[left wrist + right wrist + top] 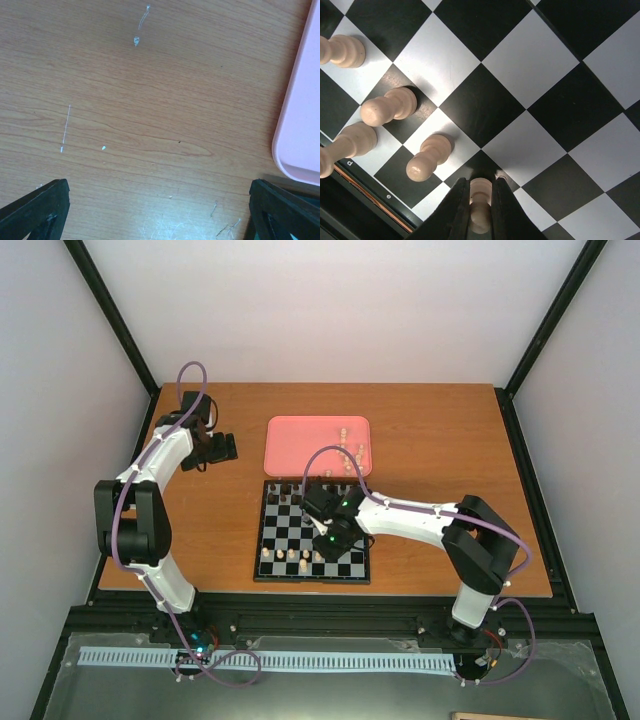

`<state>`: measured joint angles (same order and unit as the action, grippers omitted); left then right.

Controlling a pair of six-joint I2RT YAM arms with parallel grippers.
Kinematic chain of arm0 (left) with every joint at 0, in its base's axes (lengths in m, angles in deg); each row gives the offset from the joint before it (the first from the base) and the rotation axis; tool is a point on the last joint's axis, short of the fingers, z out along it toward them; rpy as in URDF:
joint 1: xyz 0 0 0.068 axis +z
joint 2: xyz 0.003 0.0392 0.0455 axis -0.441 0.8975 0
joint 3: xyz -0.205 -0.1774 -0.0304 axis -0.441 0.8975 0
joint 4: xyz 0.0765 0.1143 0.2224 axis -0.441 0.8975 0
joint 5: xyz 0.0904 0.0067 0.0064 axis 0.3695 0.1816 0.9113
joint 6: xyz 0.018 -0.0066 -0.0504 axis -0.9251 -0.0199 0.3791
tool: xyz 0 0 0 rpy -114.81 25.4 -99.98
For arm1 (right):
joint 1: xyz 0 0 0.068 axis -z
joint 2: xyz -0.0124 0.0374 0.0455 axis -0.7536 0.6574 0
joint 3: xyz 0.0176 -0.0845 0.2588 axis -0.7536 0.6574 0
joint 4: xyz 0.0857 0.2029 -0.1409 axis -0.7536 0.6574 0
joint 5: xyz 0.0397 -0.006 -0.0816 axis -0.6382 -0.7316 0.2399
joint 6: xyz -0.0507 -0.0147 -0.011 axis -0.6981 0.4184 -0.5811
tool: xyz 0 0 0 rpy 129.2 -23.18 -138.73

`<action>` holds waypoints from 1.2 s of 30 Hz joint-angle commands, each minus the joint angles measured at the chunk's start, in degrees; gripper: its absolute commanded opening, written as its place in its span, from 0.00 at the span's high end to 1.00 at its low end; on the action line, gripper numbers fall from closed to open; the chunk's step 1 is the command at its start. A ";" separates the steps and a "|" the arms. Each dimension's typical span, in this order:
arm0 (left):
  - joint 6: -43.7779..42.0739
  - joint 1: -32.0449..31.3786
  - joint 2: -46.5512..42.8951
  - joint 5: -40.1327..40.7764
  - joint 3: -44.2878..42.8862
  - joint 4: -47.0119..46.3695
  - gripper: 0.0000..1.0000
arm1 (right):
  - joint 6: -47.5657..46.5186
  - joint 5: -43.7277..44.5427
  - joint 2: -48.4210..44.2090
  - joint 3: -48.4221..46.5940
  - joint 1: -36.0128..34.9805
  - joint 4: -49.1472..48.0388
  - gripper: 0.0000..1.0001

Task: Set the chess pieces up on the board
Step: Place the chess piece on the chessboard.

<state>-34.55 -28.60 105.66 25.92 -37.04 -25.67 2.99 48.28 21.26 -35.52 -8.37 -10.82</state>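
Observation:
The checkered board [345, 568] lies at the table's near middle, with dark brown pieces on its far row and several cream pawns [291, 556] on its near left. My right gripper [332, 538] hangs low over the board's near half. In the right wrist view it [481, 200] is shut on a cream pawn [480, 192] whose base is on or just above a black square, next to four standing cream pawns [427, 157]. My left gripper [226, 447] is open and empty over bare wood, left of the pink tray; its fingertips [40, 205] show wide apart.
The pink tray [300, 445] sits behind the board with several cream pieces [350, 445] at its right side; its edge shows in the left wrist view [300, 130]. Black frame rails run along the table sides.

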 commanded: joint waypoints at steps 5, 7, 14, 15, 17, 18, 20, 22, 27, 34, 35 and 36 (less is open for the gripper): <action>-0.20 -0.38 -1.36 -0.06 -0.93 -0.53 0.00 | 0.67 2.29 1.32 -0.15 -0.56 -0.87 0.97; -0.19 -0.45 -1.34 -0.02 -0.98 -0.53 0.00 | 0.40 2.14 1.71 -0.33 -0.55 -0.86 0.97; -0.31 -0.44 -1.30 0.12 -1.03 -0.44 0.00 | -0.18 1.91 2.60 -0.97 -0.56 -0.88 0.97; -0.27 -0.39 -1.22 0.12 -1.08 -0.46 0.00 | -0.22 1.81 2.68 -1.07 -0.56 -0.87 0.97; -0.26 -0.38 -1.20 0.04 -1.09 -0.47 0.00 | -0.30 1.70 2.77 -1.30 -0.56 -0.79 0.97; -0.27 -0.39 -1.14 0.07 -1.16 -0.49 0.00 | -0.39 1.70 2.81 -1.40 -0.56 -0.72 0.97; -0.29 -0.44 -1.04 0.08 -1.18 -0.35 0.00 | -0.39 1.81 2.75 -1.44 -0.56 -0.54 0.97; -0.28 -0.40 -1.03 0.03 -1.30 -0.47 0.00 | -0.32 1.81 2.49 -1.40 -0.51 -0.44 0.97; -0.28 -0.42 -1.00 -0.15 -1.41 -0.32 0.00 | -0.47 1.41 1.74 -1.41 -0.56 0.18 0.89; -0.23 -0.38 -0.99 -0.19 -1.36 -0.39 0.00 | -0.47 1.77 0.65 -2.32 -0.56 1.64 0.63; -0.21 -0.40 -1.03 -0.20 -1.42 -0.37 0.00 | -0.52 2.01 0.47 -2.69 -0.56 1.94 0.60; -0.19 -0.38 -1.09 -0.23 -1.46 -0.40 0.00 | -0.48 2.47 0.42 -3.19 -0.56 2.36 0.57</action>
<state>-34.57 -28.60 105.66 25.92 -37.04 -25.67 2.55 49.59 22.59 -36.54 -8.42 -9.95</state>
